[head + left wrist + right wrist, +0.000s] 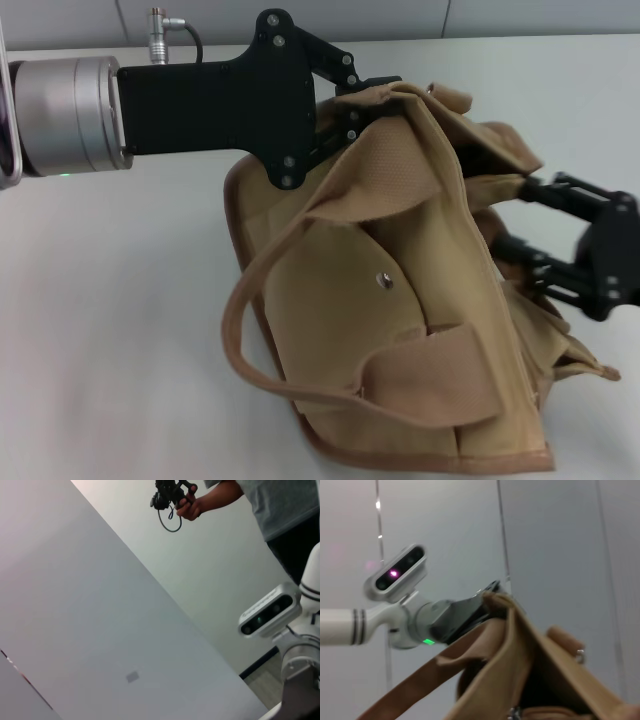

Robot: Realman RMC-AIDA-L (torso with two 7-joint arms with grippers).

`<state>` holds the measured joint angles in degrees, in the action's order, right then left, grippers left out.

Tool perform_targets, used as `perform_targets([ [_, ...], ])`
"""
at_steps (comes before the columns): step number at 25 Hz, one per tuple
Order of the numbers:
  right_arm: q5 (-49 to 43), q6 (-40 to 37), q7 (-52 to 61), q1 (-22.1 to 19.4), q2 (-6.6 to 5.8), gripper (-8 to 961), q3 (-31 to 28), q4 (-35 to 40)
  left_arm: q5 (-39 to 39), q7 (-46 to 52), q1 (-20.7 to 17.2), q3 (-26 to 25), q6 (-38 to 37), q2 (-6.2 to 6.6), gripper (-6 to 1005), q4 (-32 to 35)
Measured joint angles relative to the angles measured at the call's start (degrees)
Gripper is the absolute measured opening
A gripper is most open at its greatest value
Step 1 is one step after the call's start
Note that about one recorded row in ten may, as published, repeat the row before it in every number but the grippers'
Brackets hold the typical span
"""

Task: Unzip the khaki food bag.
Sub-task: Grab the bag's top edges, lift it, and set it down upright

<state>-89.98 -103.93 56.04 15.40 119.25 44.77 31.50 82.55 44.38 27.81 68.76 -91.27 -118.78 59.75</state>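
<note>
The khaki food bag lies tipped on the white table, pocket snap facing up and one strap looping toward the left. My left gripper reaches in from the left and is shut on the bag's raised top edge; the right wrist view shows this same grip on the bag's corner. My right gripper comes from the right and pushes into the folds at the bag's top, where the cloth hides its tips. A small metal ring shows on the open top. The left wrist view shows no bag.
The white table spreads out left of the bag. A person holding a black controller stands beyond, by a grey wall. The right arm's wrist camera shows in the left wrist view.
</note>
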Motion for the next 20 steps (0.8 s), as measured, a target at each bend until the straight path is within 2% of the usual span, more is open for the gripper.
perform_targets([
  [1, 0.0, -1.1, 0.1, -0.7, -0.05, 699, -3.5, -0.6, -0.1, 0.0, 0.1, -0.1, 0.1, 0.03, 29, 0.0],
  [6, -0.3, -4.7, 1.1, -1.0, -0.38, 699, -7.6, -1.9, -0.2, -0.1, 0.2, -0.1, 0.2, 0.04, 30, 0.0],
  [12, -2.1, -5.4, 0.2, -1.3, -0.31, 699, -7.2, 0.2, -0.2, -0.5, 0.1, 0.0, 0.2, 0.05, 29, 0.0],
  [15, -4.0, -3.5, 0.1, 0.3, -0.08, 701, -6.8, 1.5, -0.2, -0.6, 0.1, 0.3, 0.2, 0.04, 29, 0.0],
  [20, -6.2, -2.3, 0.5, 4.1, -0.07, 648, -6.5, 2.4, -0.2, -0.6, 0.2, 0.4, 0.3, 0.04, 29, -0.1],
])
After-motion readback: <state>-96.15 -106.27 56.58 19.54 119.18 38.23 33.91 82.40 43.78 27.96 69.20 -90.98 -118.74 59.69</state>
